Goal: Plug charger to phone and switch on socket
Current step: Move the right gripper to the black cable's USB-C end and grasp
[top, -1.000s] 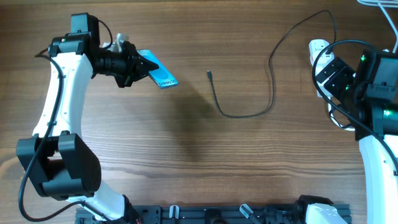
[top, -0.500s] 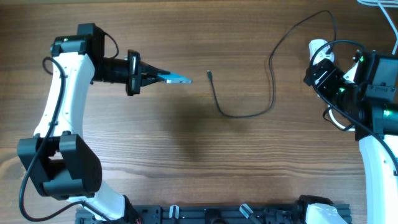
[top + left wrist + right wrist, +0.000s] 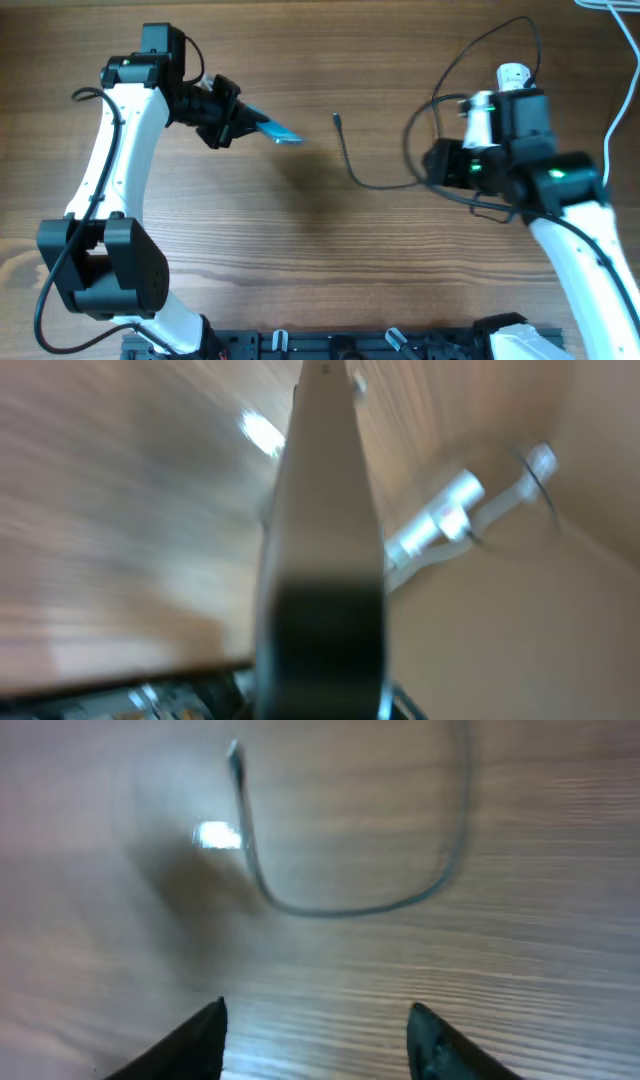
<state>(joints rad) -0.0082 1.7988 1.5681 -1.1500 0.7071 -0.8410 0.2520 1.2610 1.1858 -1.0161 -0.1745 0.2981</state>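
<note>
My left gripper (image 3: 243, 120) is shut on the phone (image 3: 275, 131) and holds it above the table at the back left, tilted, with its free end toward the plug tip. In the blurred left wrist view the phone (image 3: 322, 510) stands edge-on. The charger (image 3: 385, 185), a thin black cable, lies in a loop mid-table with its plug tip (image 3: 337, 119) near the phone. My right gripper (image 3: 432, 160) hovers over the loop's right side. The right wrist view shows it (image 3: 315, 1005) open and empty, the charger (image 3: 300, 908) ahead. The socket (image 3: 512, 73) peeks out behind the right arm.
A thicker white cable (image 3: 627, 88) runs along the far right edge. A black rail (image 3: 340, 345) lines the table's front edge. Bare wood (image 3: 300, 250) fills the middle and front.
My right arm swung left from the socket to the cable loop. My left arm carried the phone rightward and turned it toward the plug tip.
</note>
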